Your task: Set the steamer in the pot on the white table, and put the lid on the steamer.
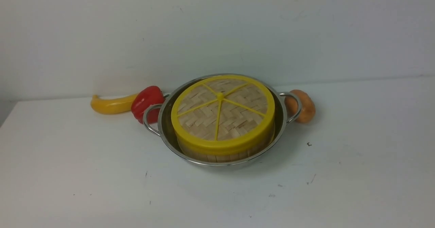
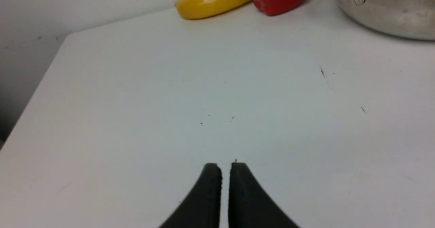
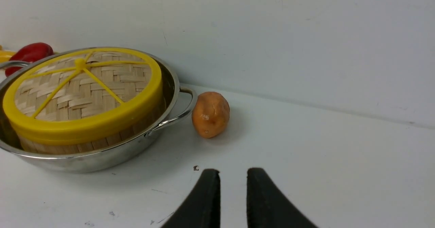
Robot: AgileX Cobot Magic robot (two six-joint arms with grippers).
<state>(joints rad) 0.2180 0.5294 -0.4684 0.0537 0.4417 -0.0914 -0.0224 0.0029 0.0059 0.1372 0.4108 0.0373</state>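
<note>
The steel pot (image 1: 281, 117) stands on the white table (image 1: 102, 180) at the middle back. The bamboo steamer (image 1: 217, 157) sits inside it, with only its slatted side showing. The woven lid (image 1: 234, 119) with yellow rim and spokes lies flat on top of the steamer. The right wrist view shows the pot (image 3: 102, 160), steamer (image 3: 85, 144) and lid (image 3: 81, 95) the same way. Neither gripper shows in the front view. My left gripper (image 2: 226, 165) is shut and empty, over bare table short of the pot (image 2: 390, 20). My right gripper (image 3: 233, 170) is slightly open and empty, off the pot's right side.
A yellow toy vegetable (image 1: 110, 105) and a red pepper (image 1: 146, 102) lie against the pot's left handle. A brown potato (image 1: 304, 105) lies by the right handle, also in the right wrist view (image 3: 210, 114). A white wall stands close behind. The table's left edge shows in the left wrist view (image 2: 37, 85).
</note>
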